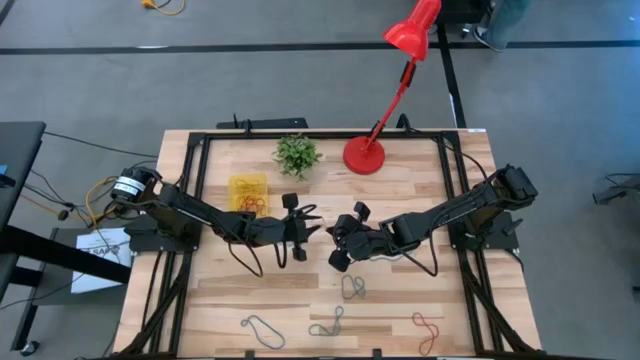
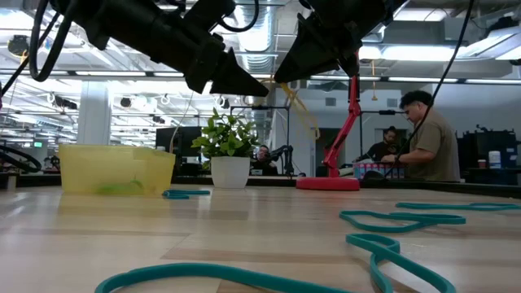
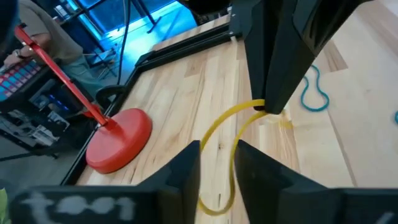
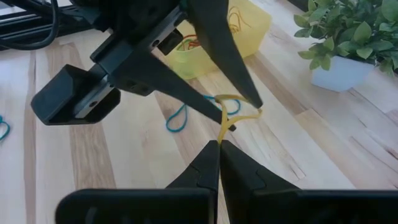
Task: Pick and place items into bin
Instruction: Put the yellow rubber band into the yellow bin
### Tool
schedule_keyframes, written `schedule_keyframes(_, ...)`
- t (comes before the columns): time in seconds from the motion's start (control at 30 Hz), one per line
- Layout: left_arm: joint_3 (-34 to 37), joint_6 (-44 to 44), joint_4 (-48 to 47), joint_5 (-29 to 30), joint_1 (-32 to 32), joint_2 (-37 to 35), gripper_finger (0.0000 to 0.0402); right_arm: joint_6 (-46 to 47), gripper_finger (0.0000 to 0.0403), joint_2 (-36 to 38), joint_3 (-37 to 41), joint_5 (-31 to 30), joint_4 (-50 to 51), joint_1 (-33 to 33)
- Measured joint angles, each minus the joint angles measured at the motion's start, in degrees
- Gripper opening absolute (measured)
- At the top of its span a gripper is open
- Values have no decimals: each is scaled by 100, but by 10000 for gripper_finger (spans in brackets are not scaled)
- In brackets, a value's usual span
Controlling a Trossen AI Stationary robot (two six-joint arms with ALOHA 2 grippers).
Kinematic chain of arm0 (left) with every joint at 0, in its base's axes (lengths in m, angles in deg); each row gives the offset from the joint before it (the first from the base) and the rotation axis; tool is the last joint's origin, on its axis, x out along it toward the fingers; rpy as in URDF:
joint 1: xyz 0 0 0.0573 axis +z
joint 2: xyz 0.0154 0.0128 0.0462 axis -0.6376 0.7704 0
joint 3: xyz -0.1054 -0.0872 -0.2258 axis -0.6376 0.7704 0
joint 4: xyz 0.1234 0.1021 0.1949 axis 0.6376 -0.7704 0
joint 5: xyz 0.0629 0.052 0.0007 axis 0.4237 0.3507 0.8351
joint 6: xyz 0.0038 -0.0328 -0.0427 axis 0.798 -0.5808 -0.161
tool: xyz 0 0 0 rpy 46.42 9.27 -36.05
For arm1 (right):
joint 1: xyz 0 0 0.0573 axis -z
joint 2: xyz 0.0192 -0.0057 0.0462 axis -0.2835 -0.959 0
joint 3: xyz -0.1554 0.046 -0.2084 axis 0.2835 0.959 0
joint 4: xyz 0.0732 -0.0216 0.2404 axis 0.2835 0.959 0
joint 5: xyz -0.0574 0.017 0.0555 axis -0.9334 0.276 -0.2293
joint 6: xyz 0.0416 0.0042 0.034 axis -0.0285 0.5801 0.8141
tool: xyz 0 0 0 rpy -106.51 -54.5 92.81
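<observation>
Wooden table (image 1: 400, 200) with a black frame, open office space behind it; a person (image 2: 430, 134) stands at a bench in the low view's background.

Both arms meet above mid-table. Right end effector (image 4: 219, 149): fingers pressed together, pinching the upper part of a yellow band (image 4: 227, 121). Left end effector (image 4: 245, 115): fingers partly spread, tips converging on another part of the same band, which passes between them in the left wrist view; firm grip by the left cannot be confirmed. Yellow band hangs in the air between the two end effectors, clear of the table, seen as a thin strand in the low view as well.

Yellow bin (image 1: 247, 192) sits on the table behind the left arm's end effector, just beside the potted plant (image 1: 297, 154). Several orange and red bands lie inside the bin (image 4: 199, 43).

Red lamp (image 1: 365, 155) stands with its base near the far edge, beside the plant.

Loose bands on the table:
- blue band (image 4: 179, 118) on the wood between the end effectors and the bin
- grey band (image 1: 352, 288) just in front of the right end effector
- grey band (image 1: 262, 327) near the front edge
- teal band (image 1: 328, 325) near the front edge
- red band (image 1: 428, 330) near the front edge, right side
</observation>
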Motion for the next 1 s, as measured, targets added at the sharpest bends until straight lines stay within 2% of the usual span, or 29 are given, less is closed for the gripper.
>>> schedule_keyframes(0.2,0,-2,2,2,-2,0,9,2,4,0,0,-4,2,0)
schedule_keyframes(0.37,0,-81,0,4,-4,0,4,4,11,0,0,-7,2,0)
schedule_keyframes(0.57,0,-258,-147,215,-4,0,1,116,44,0,0,-1,27,0)
schedule_keyframes(0.8,0,-801,-475,1576,-40,0,0,352,68,0,0,-3,435,0)
schedule_keyframes(0.9,0,-569,-492,2711,-177,0,0,352,68,0,0,-4,455,0)
schedule_keyframes(1.0,0,154,-488,4359,-354,0,0,352,68,0,0,-4,455,0)
